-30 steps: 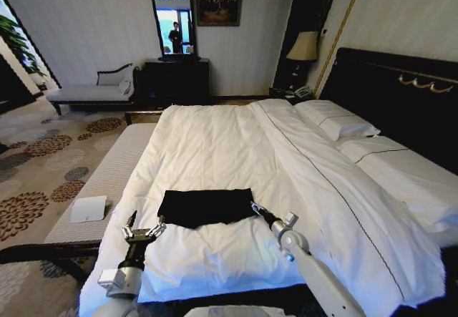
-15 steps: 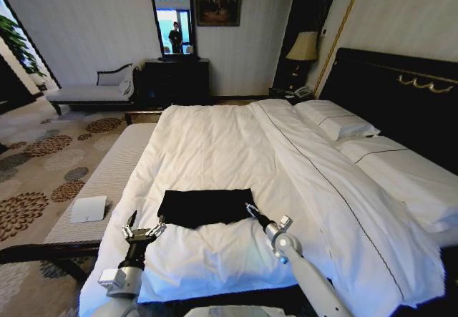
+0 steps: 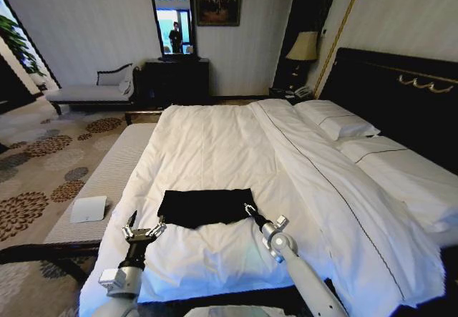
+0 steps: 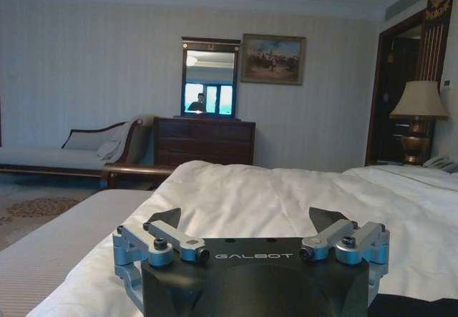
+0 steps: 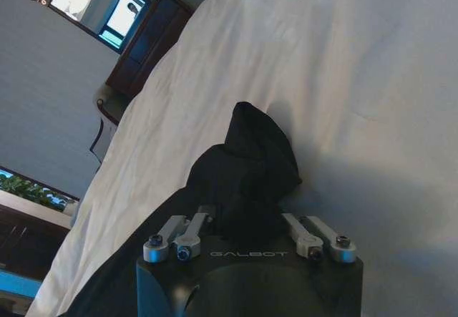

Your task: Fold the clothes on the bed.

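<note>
Black cotton is bunching up at your right gripper (image 3: 248, 209) now: the T-shirt (image 3: 206, 207), lying as a dark band across the near part of the bed (image 3: 215, 152) well short of the pillows (image 3: 336, 122), has its near right corner between those fingers, and the wrist view shows a peak of cloth (image 5: 256, 161) rising out of the closing grip. Over the last second that gripper has slid in along the shirt's near edge, from just off the corner to right on it, and the corner has lifted slightly, so by my reading you've almost got your hold and the next fold across the shirt is nearly ready to start. Your left gripper (image 3: 143, 227) hasn't moved: it hangs off the shirt's near left corner, close but not touching, with its fingers (image 4: 163, 219) spread wide and nothing between them. Watch what you can't check here: the fingertips on the right are buried in fabric, so you can't tell how many layers they're catching. The white lettering is nowhere to be made out, sleeves and collar are lost in the dark band, but the shirt's far edge stands out against the white duvet.
</note>
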Robot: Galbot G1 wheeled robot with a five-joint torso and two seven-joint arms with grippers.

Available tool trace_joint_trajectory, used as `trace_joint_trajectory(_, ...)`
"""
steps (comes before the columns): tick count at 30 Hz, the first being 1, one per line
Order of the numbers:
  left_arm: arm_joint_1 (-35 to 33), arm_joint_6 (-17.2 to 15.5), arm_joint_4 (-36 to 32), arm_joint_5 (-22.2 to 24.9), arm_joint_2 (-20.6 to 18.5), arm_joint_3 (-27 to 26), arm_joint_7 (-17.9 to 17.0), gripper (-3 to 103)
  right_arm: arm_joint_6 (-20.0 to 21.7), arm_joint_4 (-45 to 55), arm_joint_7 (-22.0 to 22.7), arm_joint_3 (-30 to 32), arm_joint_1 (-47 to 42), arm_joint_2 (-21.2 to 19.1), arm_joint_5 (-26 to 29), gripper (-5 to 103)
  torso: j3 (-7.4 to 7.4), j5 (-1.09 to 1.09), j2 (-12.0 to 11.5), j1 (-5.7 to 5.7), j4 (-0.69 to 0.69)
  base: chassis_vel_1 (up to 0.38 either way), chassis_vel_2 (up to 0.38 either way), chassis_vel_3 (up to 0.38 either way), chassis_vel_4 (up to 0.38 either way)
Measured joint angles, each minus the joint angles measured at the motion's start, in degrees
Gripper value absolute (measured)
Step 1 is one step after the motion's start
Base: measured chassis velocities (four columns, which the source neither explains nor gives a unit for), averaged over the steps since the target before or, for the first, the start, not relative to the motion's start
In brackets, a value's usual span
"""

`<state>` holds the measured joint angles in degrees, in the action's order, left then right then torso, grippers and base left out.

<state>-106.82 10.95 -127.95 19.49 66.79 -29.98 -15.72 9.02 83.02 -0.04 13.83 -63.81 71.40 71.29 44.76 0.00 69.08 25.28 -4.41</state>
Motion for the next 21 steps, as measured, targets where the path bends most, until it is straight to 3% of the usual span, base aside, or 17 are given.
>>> trace_joint_trajectory(3, 0.0, 0.0, 0.0, 0.0, 0.0, 0.0, 0.0, 100, -0.1, 0.1, 0.1, 0.2, 0.0, 0.2, 0.0, 26, 0.00, 0.00, 0.0, 0.00, 0.00, 0.000, 0.000, 0.000, 0.000)
trace_joint_trajectory(6, 0.0, 0.0, 0.0, 0.0, 0.0, 0.0, 0.0, 100, -0.1, 0.3, 0.1, 0.4, 0.0, 0.5, 0.1, 10, 0.00, 0.00, 0.0, 0.00, 0.00, 0.000, 0.000, 0.000, 0.000)
trace_joint_trajectory(8, 0.0, 0.0, 0.0, 0.0, 0.0, 0.0, 0.0, 100, -0.2, 0.3, 0.1, 0.5, -0.1, 0.7, 0.1, 7, 0.00, 0.00, 0.0, 0.00, 0.00, 0.000, 0.000, 0.000, 0.000)
trace_joint_trajectory(21, 0.0, 0.0, 0.0, 0.0, 0.0, 0.0, 0.0, 100, -1.3, 5.1, 1.7, 3.4, -2.3, 2.0, -1.3, 6, 0.00, 0.01, 0.0, 0.00, 0.01, 0.000, 0.000, 0.000, 0.000)
